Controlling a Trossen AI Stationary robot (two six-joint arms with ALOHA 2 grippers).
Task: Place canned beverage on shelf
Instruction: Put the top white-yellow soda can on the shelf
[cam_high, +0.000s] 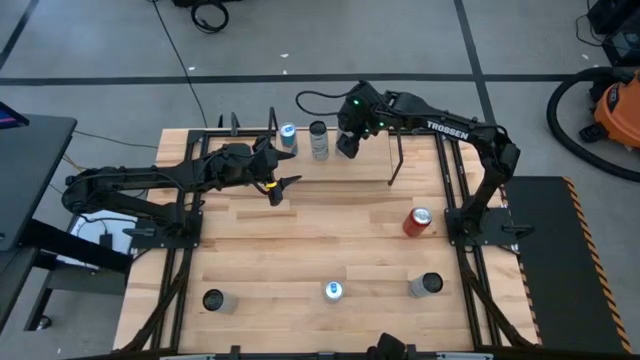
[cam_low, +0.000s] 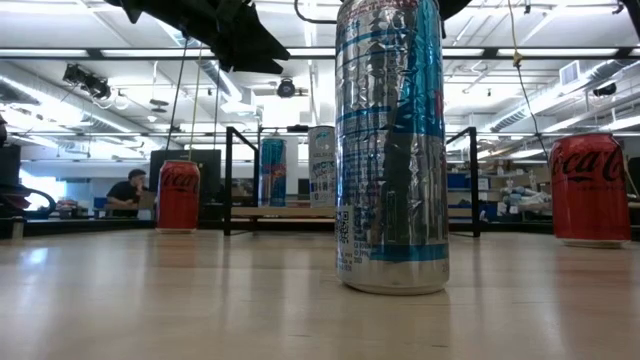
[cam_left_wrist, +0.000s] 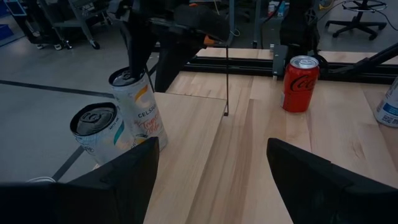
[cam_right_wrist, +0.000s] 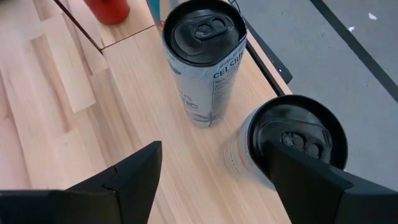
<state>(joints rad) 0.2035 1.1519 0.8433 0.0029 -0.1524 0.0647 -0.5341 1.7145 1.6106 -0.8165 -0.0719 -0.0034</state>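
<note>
Butcher-block table (cam_high: 300, 250) fills the frame's centre on grey floor (cam_high: 100, 60); shelf (cam_high: 330, 165) lies upper centre. Left gripper (cam_high: 280, 190) and right gripper (cam_high: 345, 150) both stand apart, empty.

We see tall silver-blue can (cam_low: 391, 150) cut off at top edge in low view. Red can (cam_low: 591, 188) whole near right edge. Person (cam_low: 128, 193) in background too small to tell more. Nearer black-topped can (cam_right_wrist: 292, 149) partly hidden behind right end effector finger (cam_right_wrist: 317, 180).
</note>
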